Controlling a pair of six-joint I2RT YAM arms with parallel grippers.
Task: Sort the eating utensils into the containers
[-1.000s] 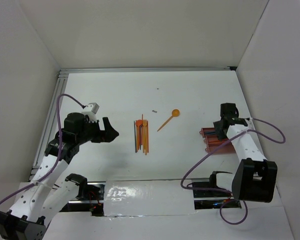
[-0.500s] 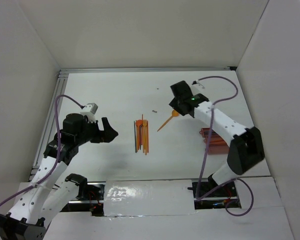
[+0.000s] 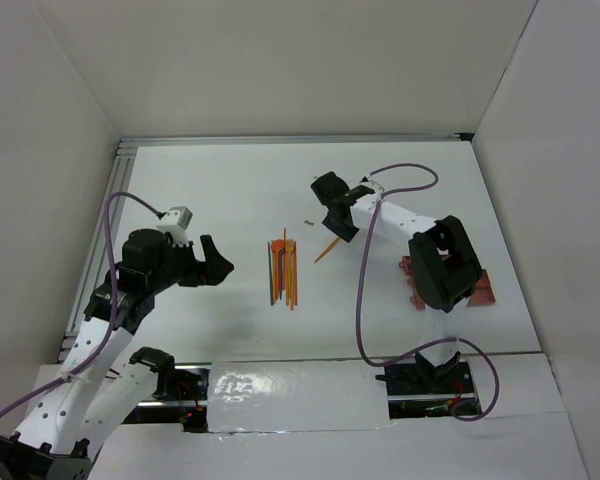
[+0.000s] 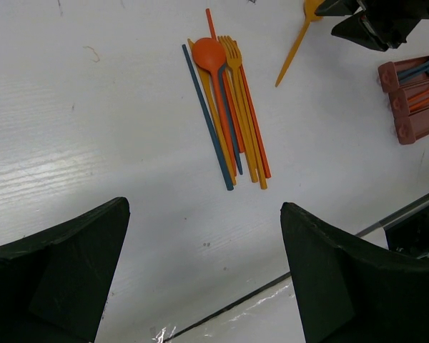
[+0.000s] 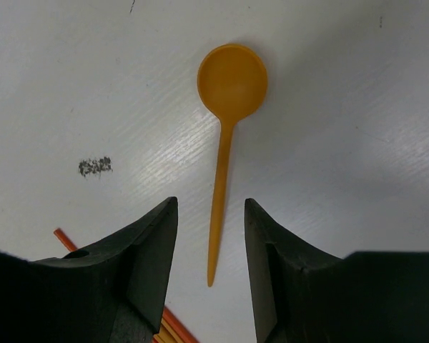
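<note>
Over on the left, the left fingers (image 4: pixel 64 264) hang wide open and empty above the desk (image 3: pixel 210 180). That arm is bent and tilted toward the bundle of utensils (image 4: pixel 229 114) lying mid-desk. Just right of the bundle lies a lone orange spoon (image 5: pixel 222 153). The right fingers (image 5: pixel 146 250), partly open and holding nothing, straddle its handle from above, arm stretched forward. It looks like the pick-up step: lower, close on the handle, then carry it to the tray (image 4: pixel 415 100) at the far right.

Right jaws now over orange spoon (image 5: pixel 232 78)
</note>
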